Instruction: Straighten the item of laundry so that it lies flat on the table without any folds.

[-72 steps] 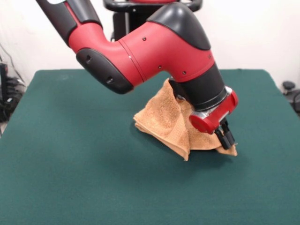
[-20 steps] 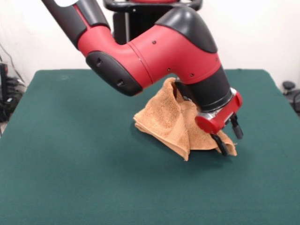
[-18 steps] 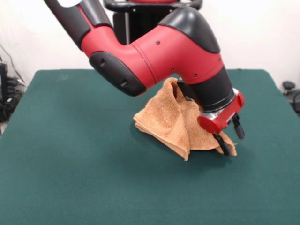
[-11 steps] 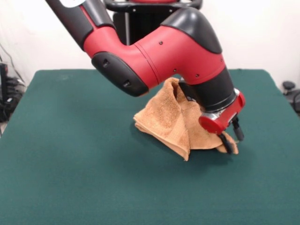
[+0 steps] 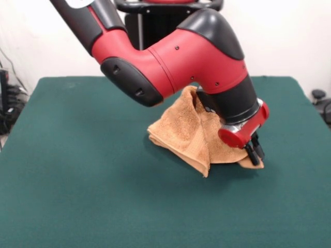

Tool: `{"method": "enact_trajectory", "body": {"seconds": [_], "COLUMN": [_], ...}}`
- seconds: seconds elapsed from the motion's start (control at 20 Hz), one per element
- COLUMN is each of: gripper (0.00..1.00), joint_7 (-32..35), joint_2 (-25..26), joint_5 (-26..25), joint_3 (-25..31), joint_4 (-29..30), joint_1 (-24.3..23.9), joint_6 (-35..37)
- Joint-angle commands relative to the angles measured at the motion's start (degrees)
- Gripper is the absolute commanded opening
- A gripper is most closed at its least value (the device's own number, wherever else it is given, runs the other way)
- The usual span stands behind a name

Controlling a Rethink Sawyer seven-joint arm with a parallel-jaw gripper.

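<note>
The orange-tan towel (image 5: 181, 132) lies bunched and folded on the dark green table (image 5: 77, 181), a little right of the middle, with one part raised up against the arm. My gripper (image 5: 253, 153) is low over the towel's right corner, close to the table. Its two black fingers (image 5: 250, 153) stand pressed together on that corner, so it is shut on the towel. The red and black arm hides the towel's back part. No white tag shows.
The robot's black pedestal (image 5: 150, 23) stands at the table's far side. Dark cables and gear (image 5: 8, 103) lie beyond the left edge, and a dark object (image 5: 320, 101) beyond the right edge.
The gripper's fingers stood apart over the towel's right corner a second ago; they have now closed on it. The arm has shifted slightly right and down.
</note>
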Motion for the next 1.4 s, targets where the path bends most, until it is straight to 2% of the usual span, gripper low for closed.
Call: {"method": "enact_trajectory", "body": {"seconds": [0.05,0.25,0.35,0.5,0.65,0.8,0.95,1.15,1.2,1.4], "gripper": [0.00,0.00,0.00,0.00,0.00,0.00,0.00,0.00,0.00,0.00], "joint_7": [-17.21,-17.31,-17.05,-15.06,-13.95,-13.71,-13.35,-12.63,-11.56,-13.44], "joint_2": [-0.15,-0.20,-1.36,-4.35,-6.61,-9.98,-11.12,-10.67,-9.08,-7.08], "joint_5": [-2.58,-2.28,-1.61,-0.34,1.67,5.02,7.31,8.12,5.92,7.53], "joint_3": [-5.25,-4.91,-3.80,0.59,3.86,10.38,15.71,21.52,21.32,28.02], "joint_4": [-4.90,-4.71,-2.43,3.57,8.22,13.88,16.78,19.14,21.65,24.68], "joint_1": [2.79,2.58,1.43,-1.68,-3.58,-7.21,-9.64,-12.12,-12.29,-15.48], "joint_6": [7.94,7.87,7.22,3.05,2.97,2.74,2.02,-1.05,-4.31,-4.52]}}
